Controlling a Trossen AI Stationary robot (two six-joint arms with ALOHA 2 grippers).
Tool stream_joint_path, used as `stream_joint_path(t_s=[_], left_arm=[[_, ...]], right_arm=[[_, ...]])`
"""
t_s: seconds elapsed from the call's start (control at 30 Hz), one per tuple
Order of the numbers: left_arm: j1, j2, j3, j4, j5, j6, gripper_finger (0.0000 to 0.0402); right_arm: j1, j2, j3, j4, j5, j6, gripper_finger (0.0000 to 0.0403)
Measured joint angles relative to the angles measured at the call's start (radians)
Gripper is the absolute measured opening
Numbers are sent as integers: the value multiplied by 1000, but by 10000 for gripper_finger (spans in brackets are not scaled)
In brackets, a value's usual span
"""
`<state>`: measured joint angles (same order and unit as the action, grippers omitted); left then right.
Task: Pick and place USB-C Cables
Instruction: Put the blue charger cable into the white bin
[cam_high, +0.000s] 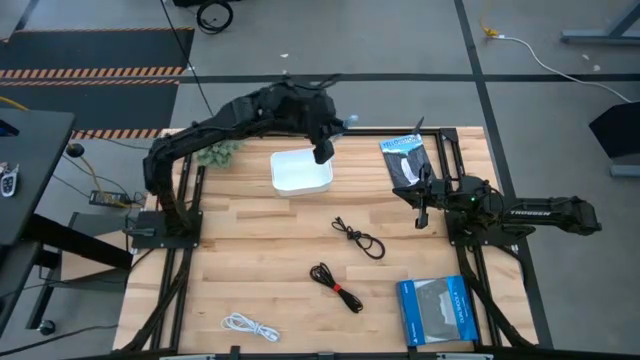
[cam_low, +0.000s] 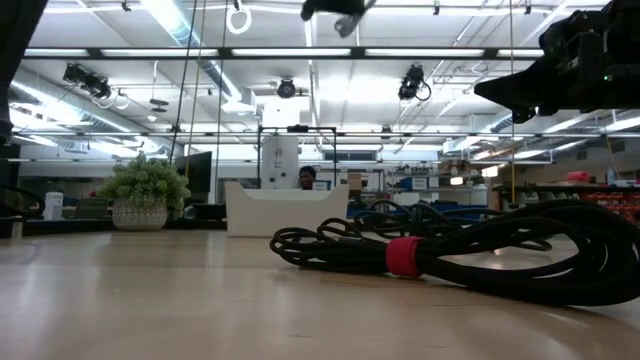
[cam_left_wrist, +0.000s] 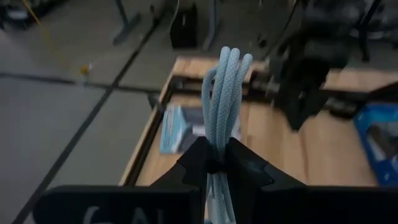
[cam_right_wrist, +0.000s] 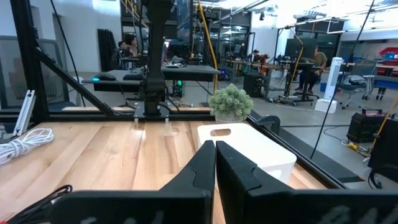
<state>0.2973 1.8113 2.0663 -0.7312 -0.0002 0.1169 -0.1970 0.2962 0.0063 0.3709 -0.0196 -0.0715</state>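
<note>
My left gripper (cam_high: 337, 128) is raised above the far right corner of the white tray (cam_high: 300, 172) and is shut on the short pale blue-grey cable bundle (cam_left_wrist: 225, 87). Three cables lie on the table: a black one (cam_high: 358, 238), a black one with a red tie (cam_high: 335, 285), which is close in the low view (cam_low: 405, 255), and a white one (cam_high: 250, 326) by the near edge. My right gripper (cam_right_wrist: 215, 155) is shut and empty, hovering at the table's right side (cam_high: 420, 212). My left gripper pinches the pale blue-grey bundle between its two fingers (cam_left_wrist: 249, 171), across its several strands near one end (cam_left_wrist: 215, 163). The looped end (cam_left_wrist: 229, 59) sticks out past the fingertips. The bundle is lifted clear of the table and tray.
A flat blue packet (cam_high: 435, 311) lies near the right front corner and another packet (cam_high: 405, 155) at the far right. A small potted plant (cam_high: 220, 152) stands left of the tray. Bare wood shows at the left and centre of the table (cam_high: 240, 250).
</note>
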Motion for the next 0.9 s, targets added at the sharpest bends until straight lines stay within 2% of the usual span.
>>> stream_joint_path(t_s=[0.53, 0.9], left_arm=[[75, 151, 0, -304, 5, 148, 46], [116, 258, 1, -436, 43, 209, 46]], right_arm=[[0, -1, 0, 1, 0, 0, 20], [0, -1, 0, 1, 0, 0, 20]])
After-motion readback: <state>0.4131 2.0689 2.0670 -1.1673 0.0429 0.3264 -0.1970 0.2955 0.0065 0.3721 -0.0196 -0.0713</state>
